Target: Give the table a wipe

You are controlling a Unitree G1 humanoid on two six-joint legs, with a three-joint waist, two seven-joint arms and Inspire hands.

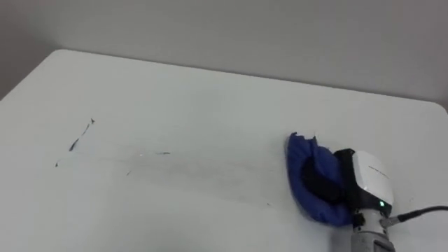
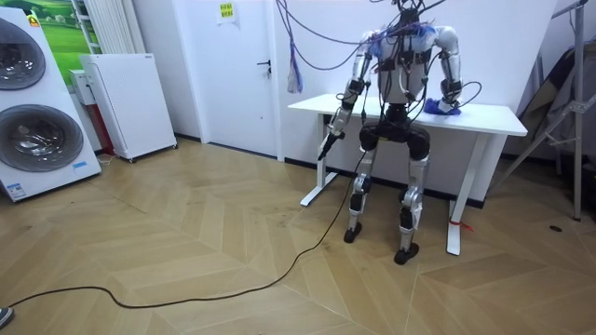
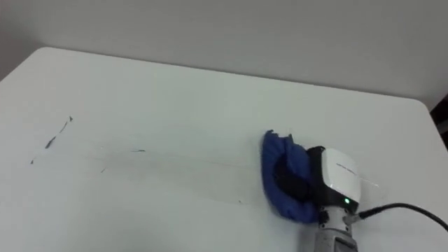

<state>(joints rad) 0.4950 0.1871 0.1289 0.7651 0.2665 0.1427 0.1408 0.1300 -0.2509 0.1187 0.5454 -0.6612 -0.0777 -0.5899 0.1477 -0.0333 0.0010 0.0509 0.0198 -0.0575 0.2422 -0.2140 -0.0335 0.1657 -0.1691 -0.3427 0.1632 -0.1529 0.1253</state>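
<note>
Beneath right hand (image 1: 323, 186), blue cloth (image 1: 305, 168) pressed on counter (image 1: 210, 91); grip hidden by cloth folds, cannot be told. Faint streak (image 1: 210, 176) just left of cloth judged wiped; dark marks (image 1: 73, 144) well left of cloth not yet wiped. Left hand (image 2: 328, 147) hung idle.

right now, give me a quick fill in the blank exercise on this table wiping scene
1. The right hand rests on a ___ cloth.
2. The dark marks lie on the robot's ___ side of the table, away from the cloth.
3. In the room view, the left hand hangs ___ the level of the tabletop.

Missing words: blue; left; below
</note>
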